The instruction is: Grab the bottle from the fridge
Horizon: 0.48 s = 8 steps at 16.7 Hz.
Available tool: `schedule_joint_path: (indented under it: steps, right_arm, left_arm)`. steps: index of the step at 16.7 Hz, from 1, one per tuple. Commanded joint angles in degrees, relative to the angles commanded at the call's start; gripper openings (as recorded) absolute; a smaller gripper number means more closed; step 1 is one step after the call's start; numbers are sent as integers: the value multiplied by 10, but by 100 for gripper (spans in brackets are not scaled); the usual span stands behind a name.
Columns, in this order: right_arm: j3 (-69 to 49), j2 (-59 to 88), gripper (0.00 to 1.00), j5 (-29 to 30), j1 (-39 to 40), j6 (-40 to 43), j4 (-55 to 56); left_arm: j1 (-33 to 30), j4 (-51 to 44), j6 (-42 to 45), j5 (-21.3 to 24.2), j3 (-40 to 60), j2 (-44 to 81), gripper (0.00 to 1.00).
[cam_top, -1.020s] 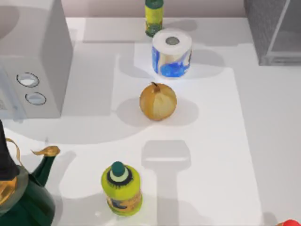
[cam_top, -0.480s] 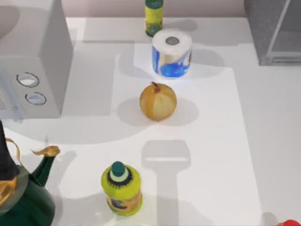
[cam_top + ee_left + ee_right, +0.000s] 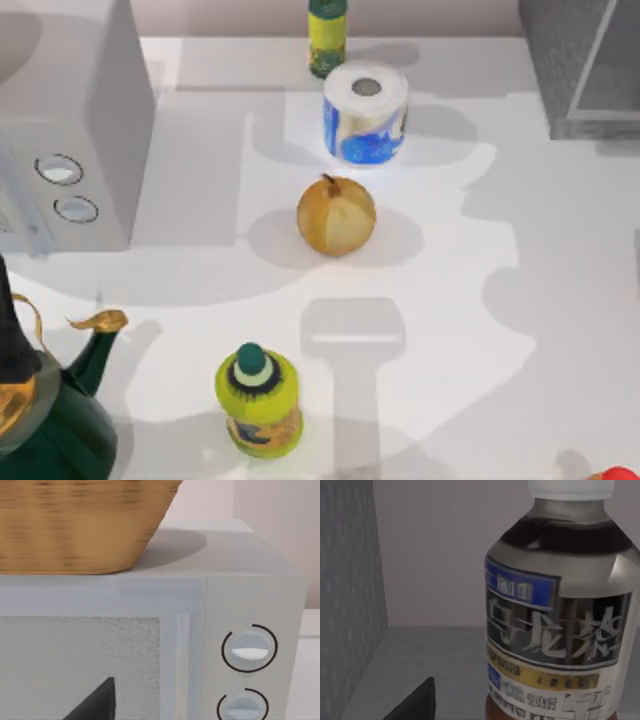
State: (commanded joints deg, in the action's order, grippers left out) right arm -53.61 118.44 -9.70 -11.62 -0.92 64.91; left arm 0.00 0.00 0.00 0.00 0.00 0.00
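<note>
Since half a second ago a broad shadow has spread over the right side of the table (image 3: 560, 300), running from the fridge (image 3: 560, 50) at the far right corner down toward the near edge. Everything standing on the surface has kept its place.

The right arm is reaching into the fridge. Its wrist view looks along the grey floor of the cabinet, past the speckled wall (image 3: 345, 580). The right gripper (image 3: 415, 702) shows as a dark wedge low over that floor, and whether it is open or closed cannot be told.

The bottle (image 3: 560, 610) is inside the fridge, close in front of the right gripper and off to one side of it, cap uppermost. Its white cap, dark shoulder and blue-marked label are plain. No contact between the two can be seen.

The left arm is parked in front of the white box with two round dials (image 3: 245, 650), which sits by the table's left edge (image 3: 60, 120). A woven basket (image 3: 75, 525) rests on top of that box. The left gripper (image 3: 95, 702) shows as a dark wedge before the box's door, and its state cannot be told either.

An onion (image 3: 336, 215) sits mid-table.
</note>
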Motion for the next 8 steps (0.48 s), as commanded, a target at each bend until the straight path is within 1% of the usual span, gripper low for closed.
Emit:
schedule_joint_path:
  steps: [5,8]
  right_arm:
    - [-1,-1,100,0,-1,0,-1]
    - [-39,22,100,3,3,0,-18]
  left_arm:
    - [0,0,0,0,0,0,100]
    - [0,0,0,0,0,0,100]
